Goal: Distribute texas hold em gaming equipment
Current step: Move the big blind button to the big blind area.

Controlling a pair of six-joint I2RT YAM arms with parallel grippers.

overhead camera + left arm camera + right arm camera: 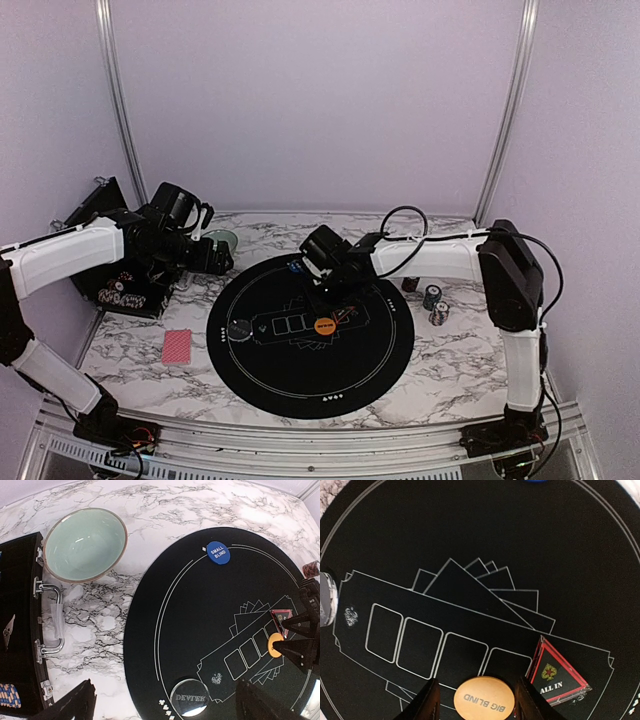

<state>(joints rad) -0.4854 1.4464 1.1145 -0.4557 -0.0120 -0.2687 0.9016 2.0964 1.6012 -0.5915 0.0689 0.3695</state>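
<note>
- Texas hold em gaming equipment [324, 324] lies partly on the round black mat [300, 385] and partly on the marble table [450, 370] around it.
- Far left, an open black case [100, 225] sits at the table's edge. The left wrist view shows orange-and-blue striped chips [9, 696] inside it.
- A red-backed playing card [177, 346] lies flat on the marble, left of the mat and apart from it.
- A small teal bowl [85, 542] stands upright between the case and the mat.
- The left gripper [165, 710] hangs above the mat's left rim, spread wide and holding nothing.
- A dealer disc [190, 704] rests inside the mat's left edge.
- A blue "small blind" disc [218, 552] sits near the mat's far rim.
- The orange "big blind" disc [484, 698] lies flat at the mat's centre.
- The right gripper [479, 700] straddles the orange disc with its jaws apart. There is a gap on one side, and on the other side contact is possibly made but hard to judge.
- A red "all in" triangle marker [555, 672] lies just right of the orange disc.
- Poker chips [432, 296] stand in small stacks on the marble right of the mat.
</note>
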